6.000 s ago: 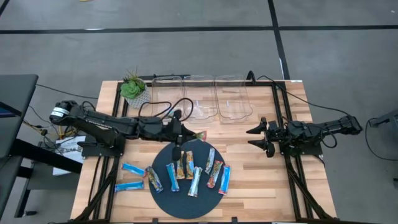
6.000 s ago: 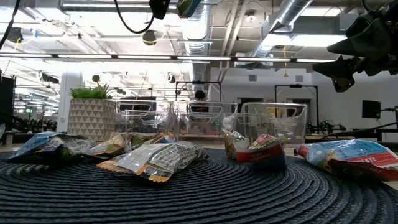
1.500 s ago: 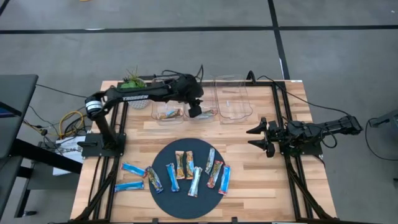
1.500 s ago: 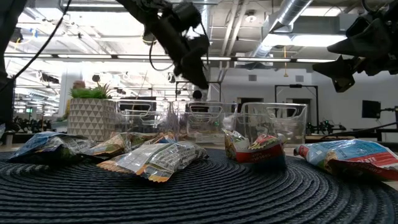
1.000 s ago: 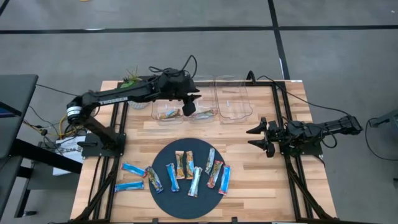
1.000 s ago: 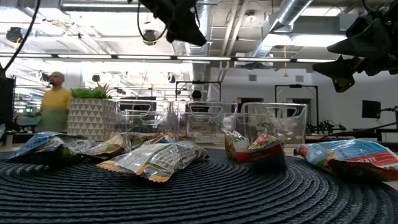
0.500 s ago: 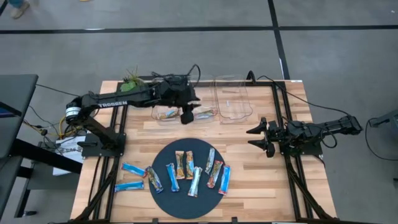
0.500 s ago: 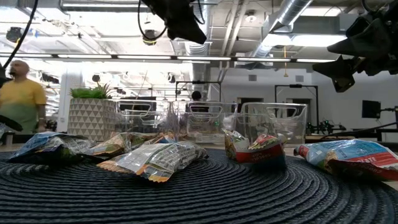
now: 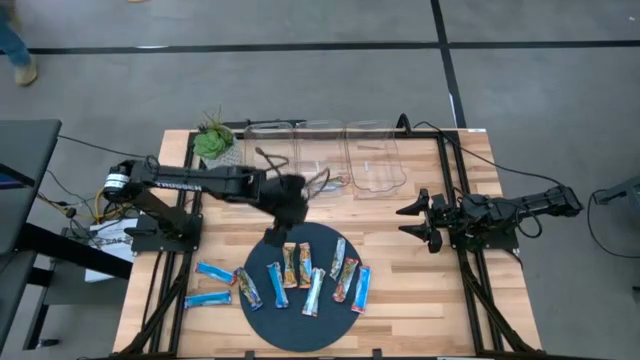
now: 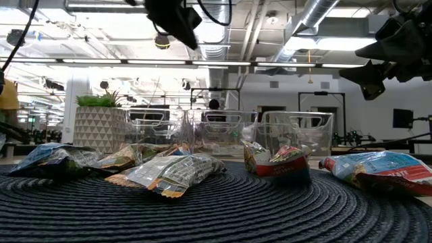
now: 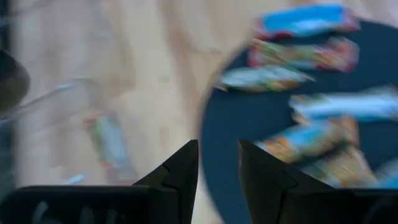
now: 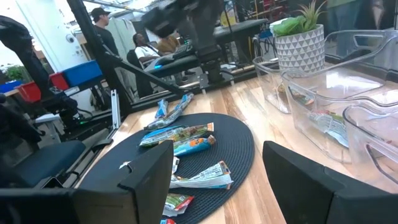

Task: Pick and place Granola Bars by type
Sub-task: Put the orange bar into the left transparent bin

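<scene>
Pale planked wood tabletop (image 9: 400, 260), dark ribbed woven mat (image 9: 300, 325), clear glossy plastic bins (image 9: 372, 160), shiny crinkled foil-wrapped granola bars (image 9: 315, 290)

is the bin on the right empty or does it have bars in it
Empty: the high view shows only bare clear plastic in the right bin; the middle bin holds a bar.

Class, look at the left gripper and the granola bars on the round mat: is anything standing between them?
Nothing visible does. The left gripper hangs above the mat's far edge, jaws slightly apart and empty, with open air down to the bars. The bins lie behind it.
</scene>
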`<action>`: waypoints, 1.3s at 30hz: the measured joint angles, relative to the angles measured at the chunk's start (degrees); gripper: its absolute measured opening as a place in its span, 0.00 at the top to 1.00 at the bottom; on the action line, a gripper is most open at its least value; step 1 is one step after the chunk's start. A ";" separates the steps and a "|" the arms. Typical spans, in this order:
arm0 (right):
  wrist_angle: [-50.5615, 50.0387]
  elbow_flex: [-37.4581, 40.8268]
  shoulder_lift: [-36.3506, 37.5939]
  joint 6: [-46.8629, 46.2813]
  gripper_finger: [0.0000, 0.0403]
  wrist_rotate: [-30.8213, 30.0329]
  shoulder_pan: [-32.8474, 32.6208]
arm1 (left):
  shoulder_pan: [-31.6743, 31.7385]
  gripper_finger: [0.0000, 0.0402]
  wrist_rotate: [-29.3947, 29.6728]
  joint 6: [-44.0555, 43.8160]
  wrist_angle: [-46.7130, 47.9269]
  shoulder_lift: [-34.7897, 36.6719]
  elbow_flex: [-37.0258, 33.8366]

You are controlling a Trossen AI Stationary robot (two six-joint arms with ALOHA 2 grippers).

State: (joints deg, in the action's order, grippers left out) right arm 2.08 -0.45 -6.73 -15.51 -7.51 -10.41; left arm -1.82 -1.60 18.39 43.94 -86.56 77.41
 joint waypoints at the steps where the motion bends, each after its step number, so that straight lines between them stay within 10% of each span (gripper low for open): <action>1: 0.00 -0.01 0.00 0.00 0.40 0.00 0.00 | -1.22 0.74 -0.58 0.85 1.29 0.00 0.00; 15: -0.01 -0.01 -0.01 0.00 0.40 0.00 0.00 | -13.56 0.74 -0.66 19.12 13.38 0.37 -0.07; 39: -0.10 0.01 0.05 0.00 0.40 0.04 0.00 | -16.40 0.61 4.04 27.57 2.65 -4.31 -9.93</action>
State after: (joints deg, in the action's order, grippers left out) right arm 1.98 -0.45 -6.68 -15.51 -7.46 -10.41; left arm -18.22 2.43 45.96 46.59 -90.88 67.48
